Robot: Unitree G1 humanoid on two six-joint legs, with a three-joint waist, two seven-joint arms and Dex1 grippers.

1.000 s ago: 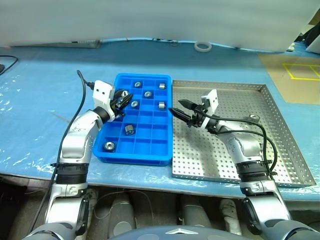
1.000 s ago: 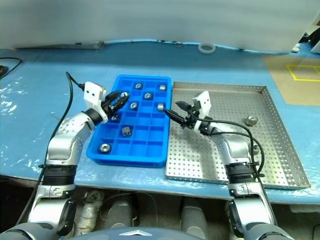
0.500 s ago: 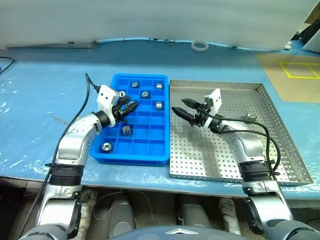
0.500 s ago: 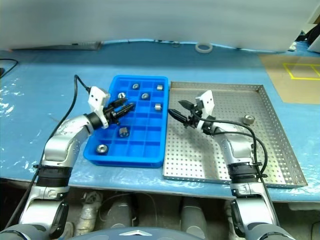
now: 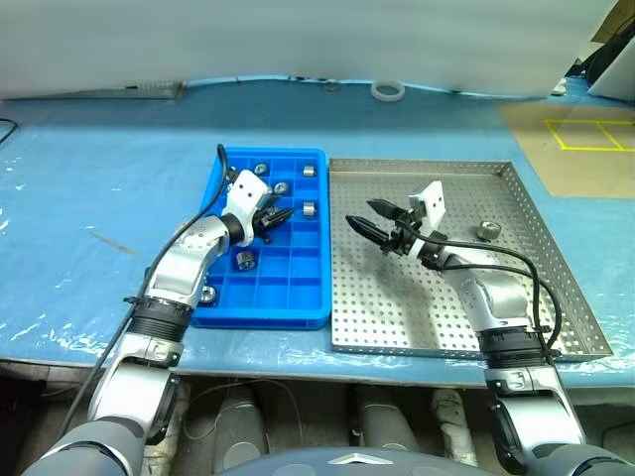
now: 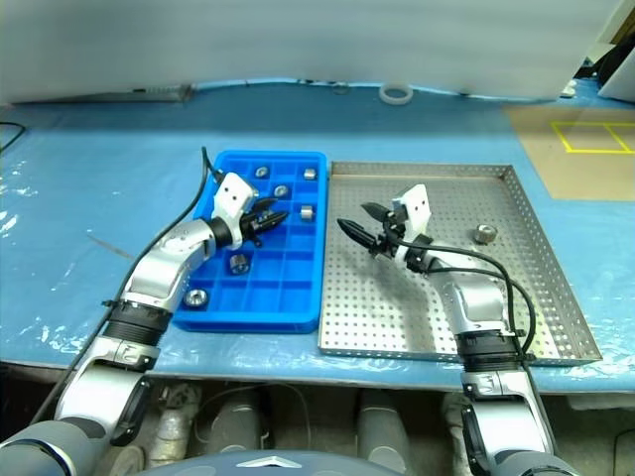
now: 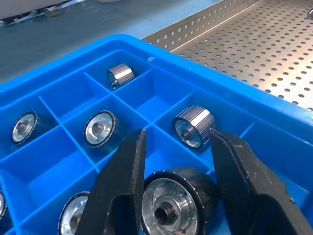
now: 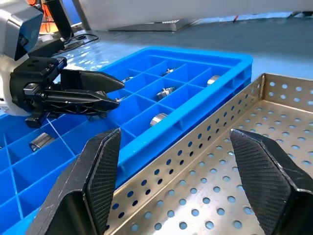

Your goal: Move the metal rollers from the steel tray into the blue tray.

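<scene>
The left end effector is clamped on a metal roller, one black finger on each side of its dark-rimmed barrel, and holds it over the blue tray, above the compartments in the tray's far half. The held roller's bore faces back toward the wrist, so its long axis runs along the fingers rather than across them. Several more rollers lie in the cells just beyond it, among them one on its side in the cell straight ahead.

The right end effector hangs with its fingers wide apart and nothing between them, over the left part of the steel tray, pointing toward the blue tray. The one roller seen in the steel tray sits near that tray's far right side, well apart from this end effector and behind its fingertips. The right arm is plainly the nearer one, and it would probably have to turn rightward to reach it.
</scene>
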